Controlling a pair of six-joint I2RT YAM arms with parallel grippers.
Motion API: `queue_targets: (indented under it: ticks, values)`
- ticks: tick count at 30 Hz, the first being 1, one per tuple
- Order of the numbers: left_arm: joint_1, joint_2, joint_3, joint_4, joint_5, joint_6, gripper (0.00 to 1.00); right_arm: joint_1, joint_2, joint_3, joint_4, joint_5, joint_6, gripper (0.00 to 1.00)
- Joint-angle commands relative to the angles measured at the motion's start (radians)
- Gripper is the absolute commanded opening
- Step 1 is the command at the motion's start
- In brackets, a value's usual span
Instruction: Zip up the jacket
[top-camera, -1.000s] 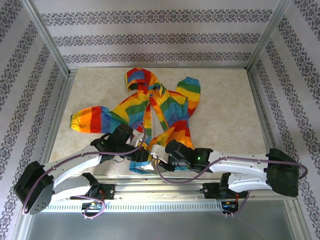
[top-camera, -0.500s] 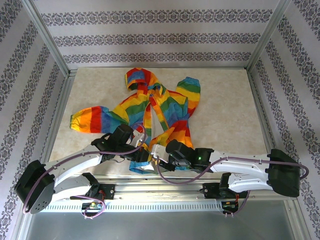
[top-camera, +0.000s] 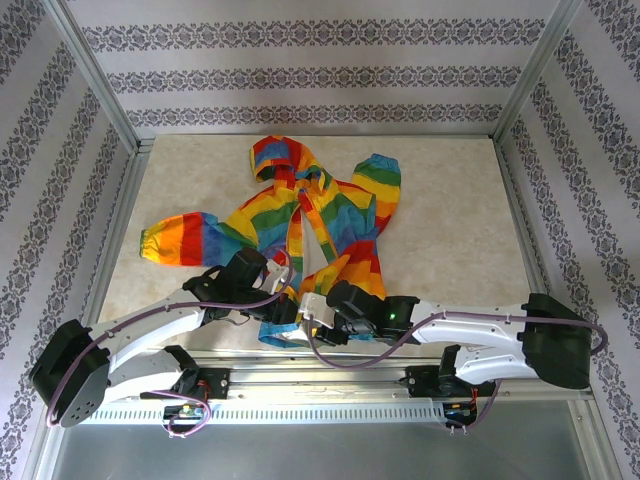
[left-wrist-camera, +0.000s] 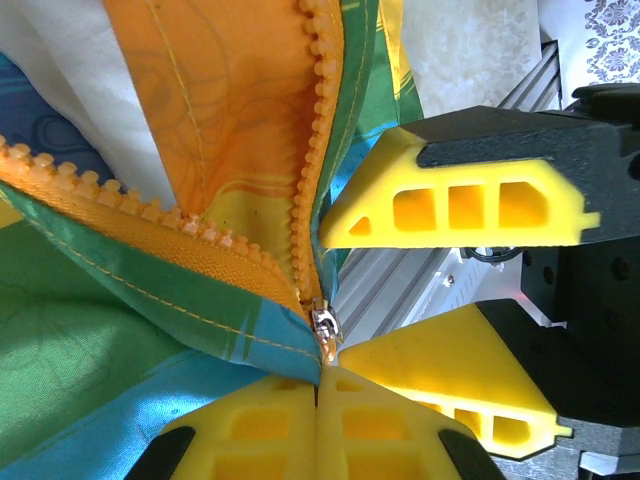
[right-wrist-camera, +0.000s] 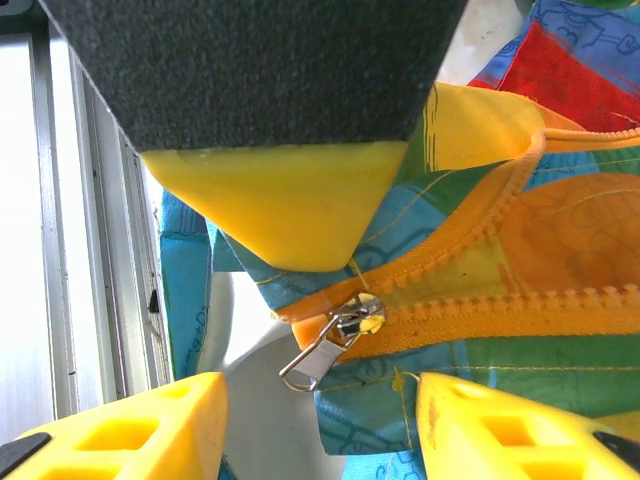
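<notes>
At the near edge of the table the left gripper has its two yellow fingers pressed flat together on the bottom hem of the jacket, just below the foot of the zipper. Facing it from the other side, the right gripper stands with its fingers well apart and has nothing in them. The slider sits at the very bottom of the zipper, just ahead of that open gap, and its small metal pull tab hangs down toward the gap without touching either finger (so the right arm is the one placed to take it, while the left pins the hem). From the slider the two orange rows of teeth part in a V, and the zipper's long line runs away from the arms, up the middle of the jacket toward the hood at the far side. The jacket lies spread on its back, front open, one sleeve flung out to the left. From above, both arms cover the hem and the slider. Whether both rows of teeth are properly seated in the slider cannot be made out, and the zipper's top end is lost in folds at the collar.
</notes>
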Motion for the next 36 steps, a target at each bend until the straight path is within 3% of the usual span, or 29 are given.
queue_targets:
  ticks: [1, 8, 18, 26, 36]
  values:
    - [-0.005, 0.002, 0.032, -0.034, 0.000, 0.019, 0.00, 0.014, 0.018, 0.039, 0.023, -0.017, -0.008, 0.51]
    - [-0.005, 0.000, 0.033, -0.047, -0.002, 0.024, 0.00, 0.010, 0.006, 0.030, 0.012, 0.004, -0.011, 0.28]
    - [-0.005, 0.002, 0.034, -0.050, 0.000, 0.027, 0.00, 0.002, -0.020, 0.018, 0.002, 0.015, -0.011, 0.18]
    - [-0.005, 0.001, 0.036, -0.050, 0.003, 0.025, 0.00, 0.002, 0.012, 0.035, 0.003, 0.016, -0.022, 0.18]
    - [-0.008, 0.000, 0.037, -0.050, 0.004, 0.022, 0.00, 0.002, 0.032, 0.041, 0.005, -0.002, -0.039, 0.35]
